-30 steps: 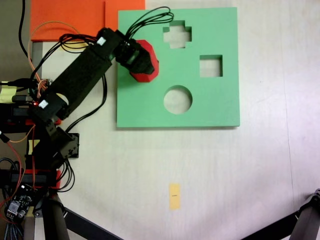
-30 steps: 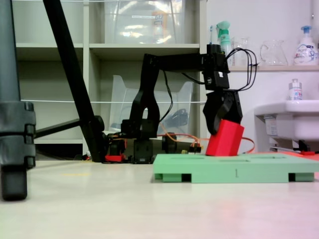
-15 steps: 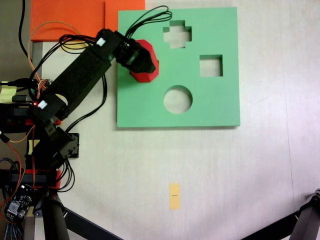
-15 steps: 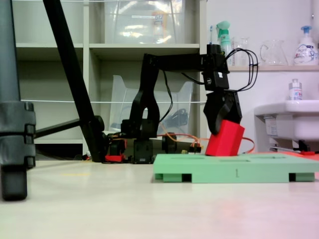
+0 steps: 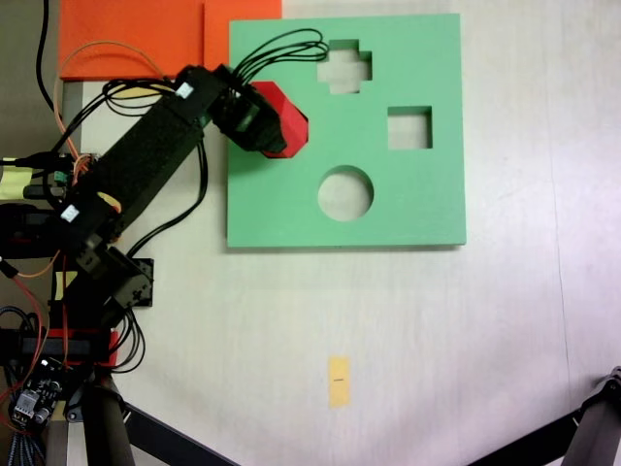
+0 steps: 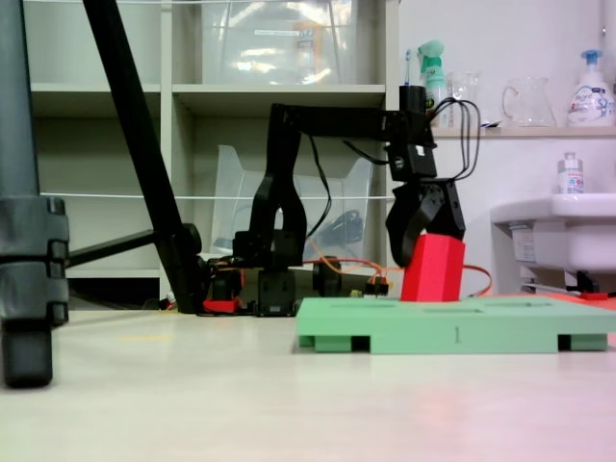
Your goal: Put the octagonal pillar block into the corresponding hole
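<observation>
Right now the tool (image 6: pixel 426 231) grips the octagonal pillar block (image 6: pixel 432 270) near its top, the red prism standing with a slight lean on the green foam board (image 5: pixel 427 194), near the board's left edge in the top-down fixed view. The corresponding hole itself can't be made out beneath block and tool. Risk is the lean: pressed down off-square, an edge could catch the rim, jam, or shove the light board across the worktop (image 5: pixel 388 330)
</observation>
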